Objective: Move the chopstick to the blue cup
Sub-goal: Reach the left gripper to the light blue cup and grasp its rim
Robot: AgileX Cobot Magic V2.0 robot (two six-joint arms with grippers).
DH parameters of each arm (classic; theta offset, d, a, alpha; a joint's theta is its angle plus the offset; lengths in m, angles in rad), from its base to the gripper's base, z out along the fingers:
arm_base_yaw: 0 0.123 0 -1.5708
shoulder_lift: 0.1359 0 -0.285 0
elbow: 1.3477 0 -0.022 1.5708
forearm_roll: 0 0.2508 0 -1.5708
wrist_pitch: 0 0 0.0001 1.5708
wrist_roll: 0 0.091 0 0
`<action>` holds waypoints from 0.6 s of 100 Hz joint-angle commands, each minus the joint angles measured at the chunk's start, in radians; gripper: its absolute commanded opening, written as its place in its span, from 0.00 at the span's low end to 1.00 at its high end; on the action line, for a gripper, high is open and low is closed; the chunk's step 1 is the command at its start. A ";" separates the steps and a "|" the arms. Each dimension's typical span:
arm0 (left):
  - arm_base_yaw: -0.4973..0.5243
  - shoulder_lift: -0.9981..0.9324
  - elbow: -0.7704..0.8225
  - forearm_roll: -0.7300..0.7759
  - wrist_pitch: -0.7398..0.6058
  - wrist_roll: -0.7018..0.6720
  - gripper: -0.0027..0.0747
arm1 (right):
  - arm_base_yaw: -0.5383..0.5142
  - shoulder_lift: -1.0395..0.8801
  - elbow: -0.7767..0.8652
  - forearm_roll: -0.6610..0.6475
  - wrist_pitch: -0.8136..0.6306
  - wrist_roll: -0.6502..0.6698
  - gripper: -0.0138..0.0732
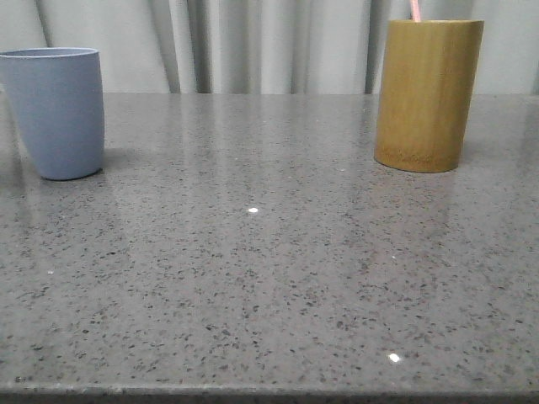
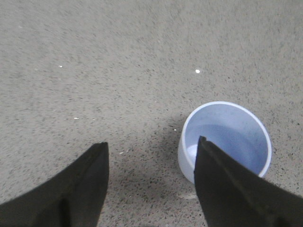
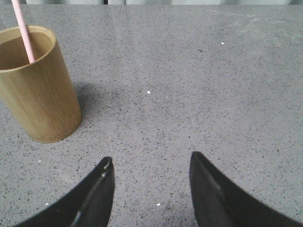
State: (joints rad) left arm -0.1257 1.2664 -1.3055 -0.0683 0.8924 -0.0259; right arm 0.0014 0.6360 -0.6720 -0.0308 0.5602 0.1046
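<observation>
The blue cup (image 1: 57, 111) stands upright at the far left of the table. In the left wrist view the blue cup (image 2: 227, 137) appears empty, seen from above. My left gripper (image 2: 152, 146) hangs open above the table just beside the cup, one finger overlapping its rim in the view. A pale pink chopstick (image 1: 415, 10) sticks up out of the bamboo holder (image 1: 426, 94) at the far right. The right wrist view shows the chopstick (image 3: 23, 32) leaning inside the holder (image 3: 38, 90). My right gripper (image 3: 151, 161) is open over bare tabletop, apart from the holder.
The grey speckled table (image 1: 269, 278) runs to a front edge at the bottom of the front view. Pale curtains (image 1: 253, 42) hang behind the table. Neither arm shows in the front view.
</observation>
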 commanded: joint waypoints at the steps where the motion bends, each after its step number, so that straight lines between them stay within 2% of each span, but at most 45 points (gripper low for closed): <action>1: -0.020 0.058 -0.115 -0.017 0.028 0.005 0.53 | -0.003 0.007 -0.038 -0.010 -0.072 0.000 0.60; 26: -0.051 0.255 -0.285 -0.032 0.150 0.007 0.53 | -0.003 0.007 -0.038 -0.010 -0.073 0.000 0.60; 60: -0.051 0.374 -0.333 -0.074 0.241 0.007 0.53 | -0.003 0.007 -0.038 -0.010 -0.073 0.000 0.60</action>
State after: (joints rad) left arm -0.1683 1.6627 -1.6028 -0.1185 1.1377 -0.0192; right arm 0.0014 0.6360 -0.6720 -0.0308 0.5602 0.1046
